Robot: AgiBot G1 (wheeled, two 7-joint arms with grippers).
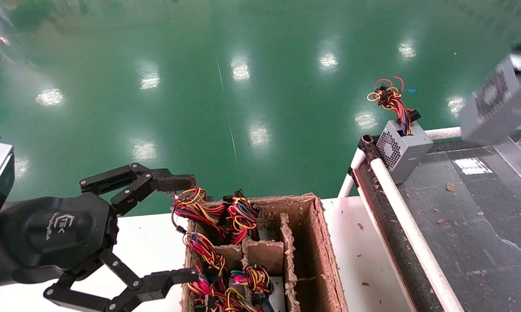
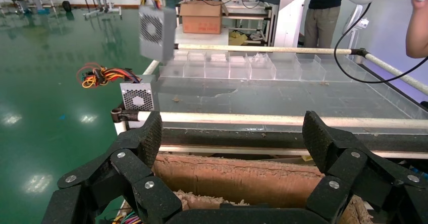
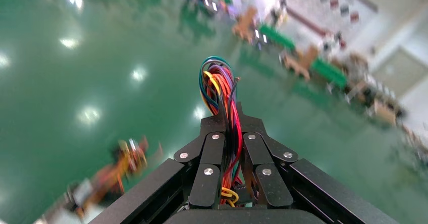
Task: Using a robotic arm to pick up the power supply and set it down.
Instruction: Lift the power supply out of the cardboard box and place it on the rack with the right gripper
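My right black gripper (image 3: 229, 133) is pinched tight on the wire bundle of the small grey metal power supply (image 1: 496, 104), up over the dark belt (image 1: 468, 203) & next I lower it; left gripper (image 1: 173, 229) wide open w/ nothing

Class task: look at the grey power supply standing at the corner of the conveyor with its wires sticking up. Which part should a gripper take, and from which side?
Grip the wire bundle just above the power supply, coming from the side. The box stands upright with the bundle rising clear of its top, so fingers can likely close round it; the right gripper holds its own unit that way.
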